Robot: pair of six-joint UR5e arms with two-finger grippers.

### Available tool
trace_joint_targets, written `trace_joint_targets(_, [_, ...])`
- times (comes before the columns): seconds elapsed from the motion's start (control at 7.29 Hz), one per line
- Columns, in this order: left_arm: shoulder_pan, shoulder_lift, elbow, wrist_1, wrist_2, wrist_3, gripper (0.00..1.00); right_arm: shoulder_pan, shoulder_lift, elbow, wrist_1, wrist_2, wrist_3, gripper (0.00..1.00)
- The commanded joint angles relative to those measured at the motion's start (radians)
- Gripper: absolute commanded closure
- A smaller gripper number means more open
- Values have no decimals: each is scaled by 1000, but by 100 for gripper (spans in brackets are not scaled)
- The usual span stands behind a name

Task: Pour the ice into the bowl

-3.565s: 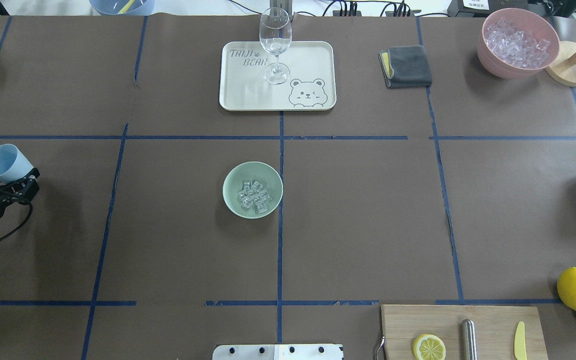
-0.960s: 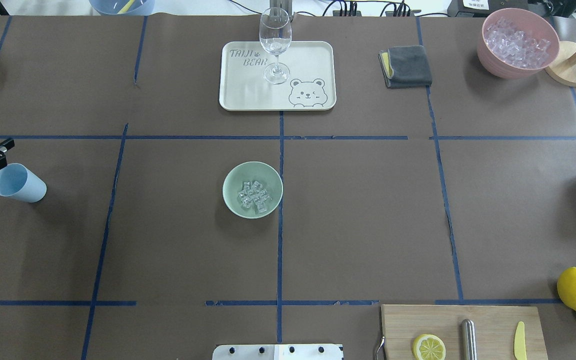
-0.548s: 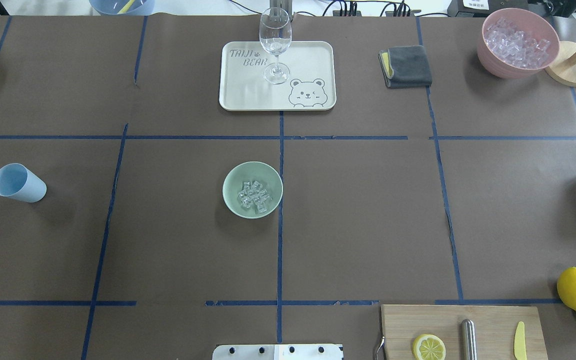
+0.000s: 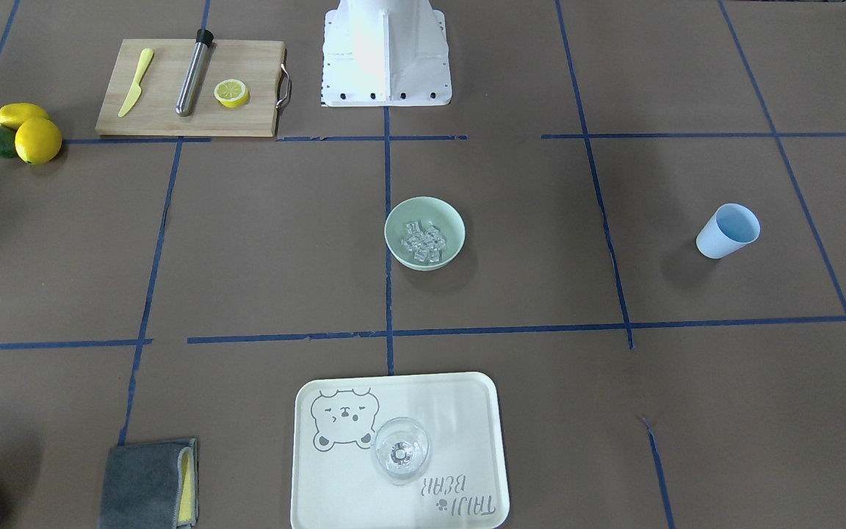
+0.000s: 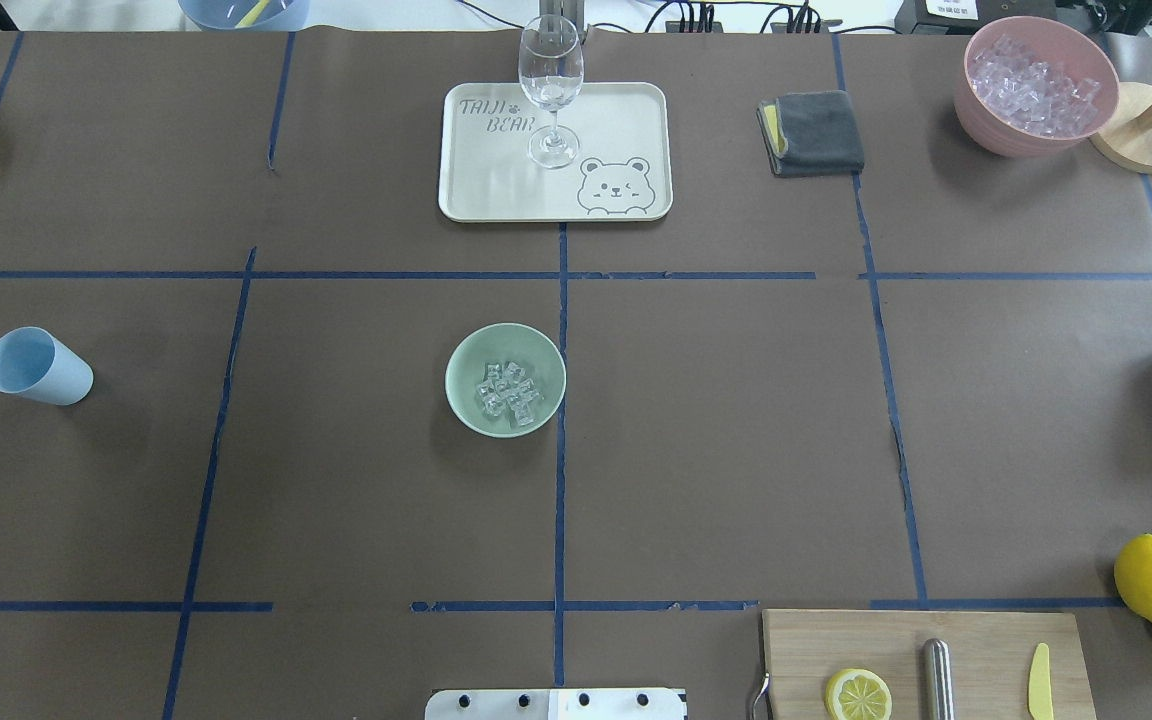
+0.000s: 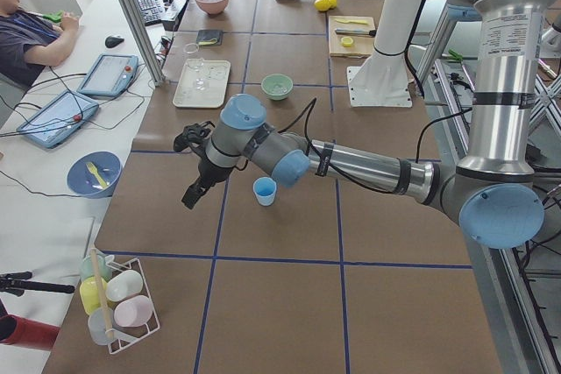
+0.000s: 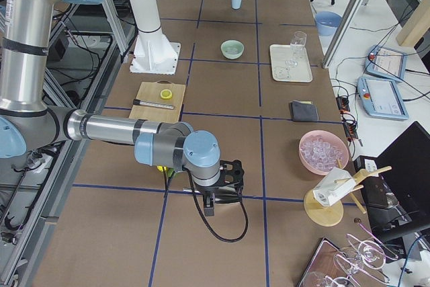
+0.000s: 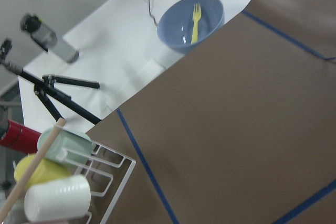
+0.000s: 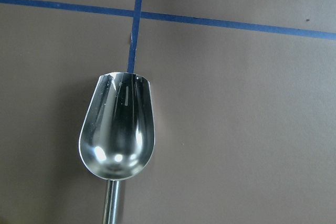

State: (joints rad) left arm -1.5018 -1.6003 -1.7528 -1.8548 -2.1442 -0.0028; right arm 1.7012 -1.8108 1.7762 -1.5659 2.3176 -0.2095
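Blue cup [image 5: 38, 366] well apart from bowl [image 5: 458, 372]

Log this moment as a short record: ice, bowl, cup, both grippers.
ice: heaped inside the bowl, none seen on the table
bowl: upright, mid-table
blue cup: upright, looks empty, on the robot's left side, ungripped
left gripper: beside the cup, apart from it; fingers open
right gripper: far from the bowl, above a metal scoop; open

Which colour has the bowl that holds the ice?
Pale mint green bowl; clearest in the overhead exterior view.
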Motion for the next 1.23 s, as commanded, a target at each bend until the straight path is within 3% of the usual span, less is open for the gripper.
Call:
trace_joint_targets(0.0, [-34, -17, 18, 271, -45, 6, 0, -2, 22, 15, -3, 25, 1, 0])
trace_joint_targets(0.27, [-113, 25, 123, 292, -304, 4, 0, -35, 27, 107, -6, 52, 2, 0])
trace_joint_targets(0.55, [-117, 79, 84, 272, -299, 119, 0, -143, 28, 196, 4, 126, 56, 0])
trace_joint_targets(0.69, [-115, 80, 81, 275, -278, 148, 0, -229, 45, 250, 36, 129, 217, 0])
trace_joint_targets(0.96, [-115, 77, 78, 278, -273, 149, 0, -416, 57, 275, 266, 105, 576, 0])
trace_joint_targets(1.1, [-112, 76, 84, 273, -257, 145, 0, -490, 136, 279, 268, 85, 705, 0])
